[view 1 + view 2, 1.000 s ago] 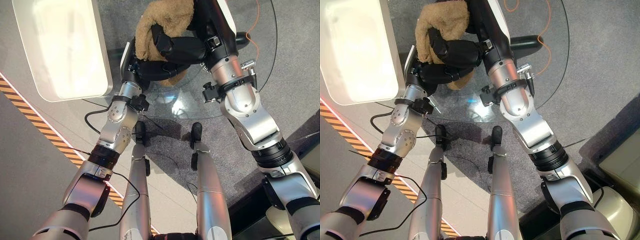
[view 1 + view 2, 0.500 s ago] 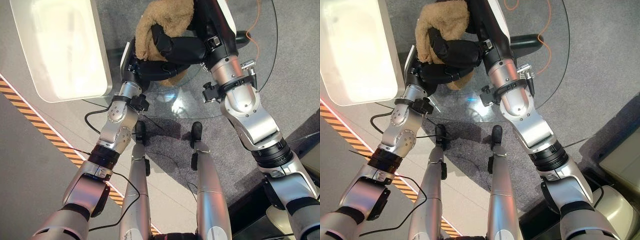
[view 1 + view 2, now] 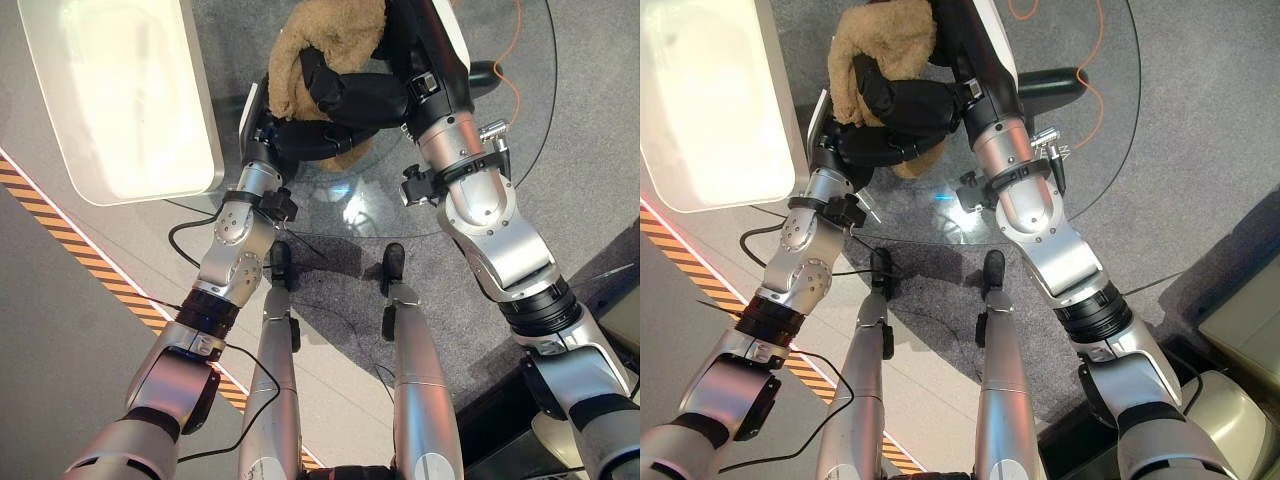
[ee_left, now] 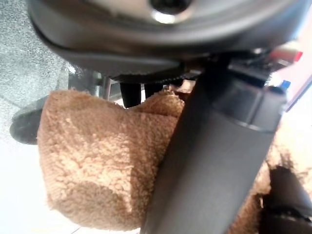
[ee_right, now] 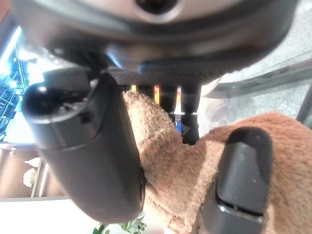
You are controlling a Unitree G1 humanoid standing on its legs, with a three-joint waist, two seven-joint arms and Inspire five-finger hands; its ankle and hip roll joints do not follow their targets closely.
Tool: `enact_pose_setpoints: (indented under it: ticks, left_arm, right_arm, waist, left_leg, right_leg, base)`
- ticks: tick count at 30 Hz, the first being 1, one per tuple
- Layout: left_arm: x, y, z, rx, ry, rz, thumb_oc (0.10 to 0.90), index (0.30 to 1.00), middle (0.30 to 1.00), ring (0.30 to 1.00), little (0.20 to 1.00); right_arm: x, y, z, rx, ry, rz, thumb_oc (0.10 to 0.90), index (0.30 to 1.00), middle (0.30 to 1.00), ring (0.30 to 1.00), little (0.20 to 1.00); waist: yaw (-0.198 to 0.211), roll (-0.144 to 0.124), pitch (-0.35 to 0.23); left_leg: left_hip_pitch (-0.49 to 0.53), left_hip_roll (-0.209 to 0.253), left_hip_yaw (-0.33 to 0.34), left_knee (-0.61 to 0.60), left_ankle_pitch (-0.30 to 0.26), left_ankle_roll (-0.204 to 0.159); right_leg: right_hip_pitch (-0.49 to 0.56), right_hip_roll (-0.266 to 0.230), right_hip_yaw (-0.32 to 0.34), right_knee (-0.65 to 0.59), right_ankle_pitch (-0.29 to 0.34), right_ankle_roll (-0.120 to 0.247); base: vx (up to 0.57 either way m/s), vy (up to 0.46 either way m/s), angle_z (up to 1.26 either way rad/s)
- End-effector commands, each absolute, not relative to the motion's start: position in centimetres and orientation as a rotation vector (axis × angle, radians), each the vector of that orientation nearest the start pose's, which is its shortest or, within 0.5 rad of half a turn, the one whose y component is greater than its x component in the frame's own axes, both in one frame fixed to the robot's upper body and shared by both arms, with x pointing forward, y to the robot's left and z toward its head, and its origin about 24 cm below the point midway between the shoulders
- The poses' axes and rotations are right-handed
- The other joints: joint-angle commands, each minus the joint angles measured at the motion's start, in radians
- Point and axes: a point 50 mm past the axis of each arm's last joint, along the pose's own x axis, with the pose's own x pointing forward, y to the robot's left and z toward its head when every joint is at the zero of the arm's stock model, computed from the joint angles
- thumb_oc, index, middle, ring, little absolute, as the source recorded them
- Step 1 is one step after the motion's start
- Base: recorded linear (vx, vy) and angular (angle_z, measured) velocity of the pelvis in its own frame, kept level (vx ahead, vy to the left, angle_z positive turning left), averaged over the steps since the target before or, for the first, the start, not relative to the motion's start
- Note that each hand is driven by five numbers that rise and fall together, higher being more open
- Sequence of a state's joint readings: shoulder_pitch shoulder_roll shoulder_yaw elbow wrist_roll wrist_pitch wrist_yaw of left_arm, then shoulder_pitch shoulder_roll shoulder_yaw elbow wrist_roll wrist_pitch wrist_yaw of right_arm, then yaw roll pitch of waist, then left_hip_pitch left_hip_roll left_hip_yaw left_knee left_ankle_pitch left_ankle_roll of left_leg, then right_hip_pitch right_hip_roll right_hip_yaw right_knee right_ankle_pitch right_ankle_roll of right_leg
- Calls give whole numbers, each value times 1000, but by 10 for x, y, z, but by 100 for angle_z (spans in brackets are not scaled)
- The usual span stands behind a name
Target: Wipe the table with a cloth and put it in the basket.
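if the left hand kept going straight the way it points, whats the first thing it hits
Most likely the tan cloth bunched right ahead of the left hand, with the right hand curled round it; depth is hard to judge.

An orange cable [image 3: 516, 60] snakes over grey carpet [image 3: 590, 150]; black-and-orange striped tape [image 3: 70, 250] crosses the floor.

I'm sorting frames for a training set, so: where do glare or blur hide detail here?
Eye views: the white basket is washed out by glare, its inside unreadable; the glass table carries small bright reflections. Wrist views: each hand's own bulk is close and blurred, while the brown cloth stays fairly sharp.
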State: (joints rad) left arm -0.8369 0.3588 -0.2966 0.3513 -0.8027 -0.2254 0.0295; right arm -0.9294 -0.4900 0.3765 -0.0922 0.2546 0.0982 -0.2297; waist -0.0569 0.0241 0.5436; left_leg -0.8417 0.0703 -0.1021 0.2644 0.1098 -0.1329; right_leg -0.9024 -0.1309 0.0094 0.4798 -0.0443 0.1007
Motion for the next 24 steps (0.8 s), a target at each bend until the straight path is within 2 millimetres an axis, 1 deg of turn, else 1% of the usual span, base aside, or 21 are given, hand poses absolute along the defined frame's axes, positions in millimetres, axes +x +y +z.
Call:
enact_pose_setpoints:
  ticks: [1, 8, 14, 24]
  left_arm:
    - [343, 90, 275, -356, -745, -509, 100, 300, 300, 300, 200]
    - [344, 92, 274, -358, -749, -496, 100, 300, 300, 300, 200]
    - [344, 95, 277, -358, -761, -483, 100, 300, 300, 300, 200]
    - [345, 94, 277, -364, -754, -494, 100, 300, 300, 300, 200]
  right_arm:
    - [226, -59, 380, -85, -1364, 429, 800, 900, 900, 900, 900]
    - [227, -61, 380, -83, -1368, 414, 800, 900, 900, 900, 900]
    - [228, -61, 380, -82, -1367, 415, 800, 900, 900, 900, 900]
    - [229, -60, 380, -88, -1370, 406, 800, 900, 900, 900, 900]
  waist:
    - [5, -24, -24]
    - [6, -26, -24]
    - [5, -27, -24]
    - [6, -26, -24]
  left_leg:
    - [29, -97, 105, 4, -40, 113]
    - [26, -96, 103, 7, -44, 114]
    - [24, -96, 102, 7, -44, 114]
    - [28, -97, 101, 2, -41, 113]
  right_leg:
    - [73, 141, -31, -133, 38, -60]
    - [69, 145, -31, -126, 34, -62]
    - [67, 146, -30, -127, 34, -62]
    - [70, 145, -31, -133, 37, -62]
  base:
    - [0, 0, 0]
    - [0, 0, 0]
    - [0, 0, 0]
    - [0, 0, 0]
